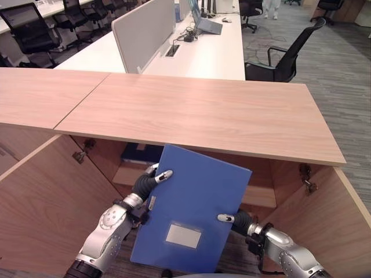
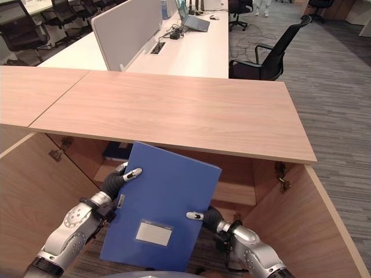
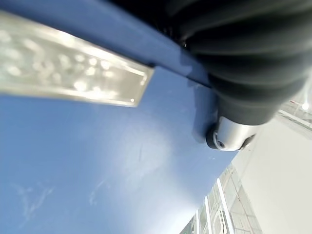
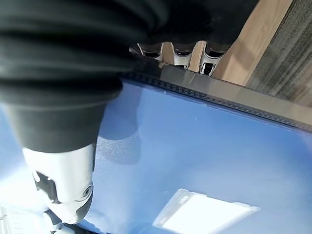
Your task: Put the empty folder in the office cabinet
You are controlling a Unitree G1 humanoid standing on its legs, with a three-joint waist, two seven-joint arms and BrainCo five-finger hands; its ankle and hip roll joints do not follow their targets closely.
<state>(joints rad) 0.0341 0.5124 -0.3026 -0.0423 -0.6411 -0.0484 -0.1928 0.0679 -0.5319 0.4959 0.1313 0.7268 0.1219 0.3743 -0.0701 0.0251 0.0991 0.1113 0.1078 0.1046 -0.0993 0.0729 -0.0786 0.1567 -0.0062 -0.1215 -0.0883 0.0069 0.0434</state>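
A blue folder (image 1: 194,205) with a white label pocket is held tilted in front of the open office cabinet (image 1: 264,182), its upper edge just under the wooden top. My left hand (image 1: 145,184) grips the folder's left edge, thumb (image 3: 229,139) on the front face. My right hand (image 1: 240,221) is open at the lower right edge; its thumb (image 4: 63,185) lies on the front and its fingers (image 4: 180,53) curl behind the edge. Inside, a dark blue folder (image 1: 142,153) lies flat on the shelf (image 1: 124,174).
The cabinet's doors stand open at the left (image 1: 52,197) and right (image 1: 342,231). Its wooden top (image 1: 197,110) spans the view. Behind are white desks with a divider (image 1: 145,29), a laptop (image 1: 206,22) and a black office chair (image 1: 284,58).
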